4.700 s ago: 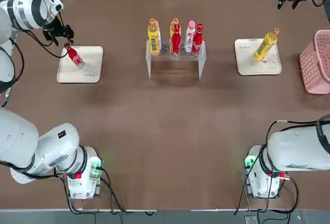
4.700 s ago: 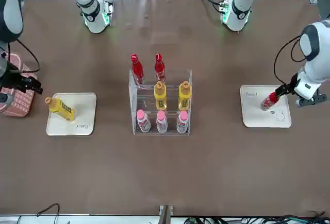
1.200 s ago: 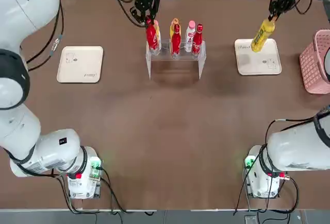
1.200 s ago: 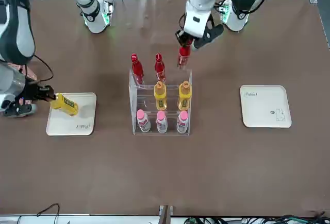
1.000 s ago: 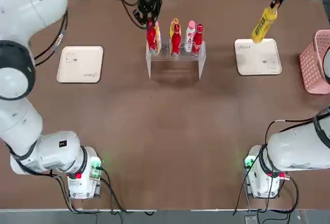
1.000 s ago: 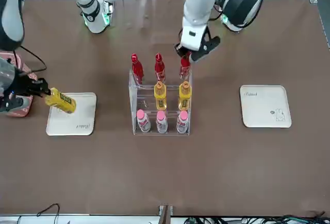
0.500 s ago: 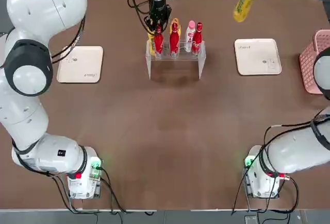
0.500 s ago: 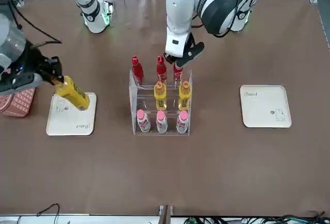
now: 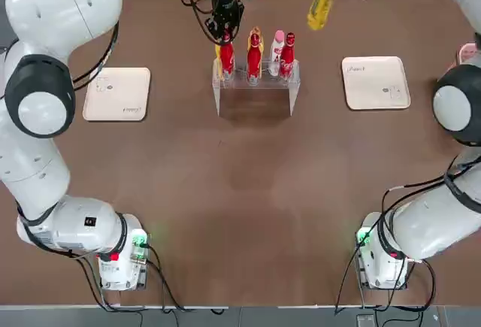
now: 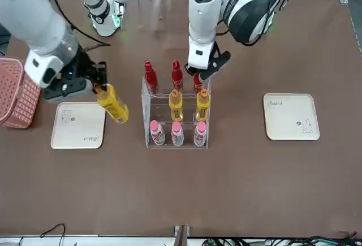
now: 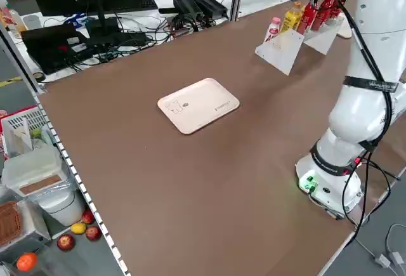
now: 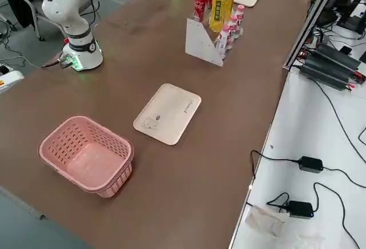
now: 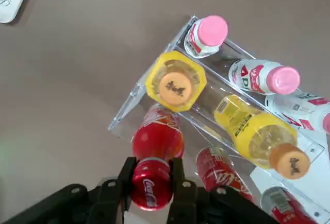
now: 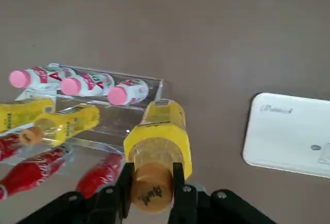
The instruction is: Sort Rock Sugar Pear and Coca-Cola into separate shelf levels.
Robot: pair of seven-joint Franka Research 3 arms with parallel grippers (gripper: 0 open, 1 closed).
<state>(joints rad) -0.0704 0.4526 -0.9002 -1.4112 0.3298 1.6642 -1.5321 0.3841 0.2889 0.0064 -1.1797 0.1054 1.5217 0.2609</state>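
- The clear rack (image 10: 148,110) already carries two Coca-Cola bottles (image 10: 150,76) in its back row, two Rock Sugar Pear bottles (image 10: 176,104) in the middle row and three pink-capped white bottles (image 10: 177,134) in front.
- The left tool (image 10: 199,77) is clamped on the cap of a third Coca-Cola bottle (image 13: 156,141), which stands at the vacant end of the red row; judging by this, it needs only releasing.
- The right tool (image 10: 96,88) grips a third Rock Sugar Pear bottle (image 10: 113,106) by its cap, tilted in the air beside the rack, above the surface.
- Both beige trays (image 9: 117,94) lie bare, so this yellow bottle looks like the last to be shelved.
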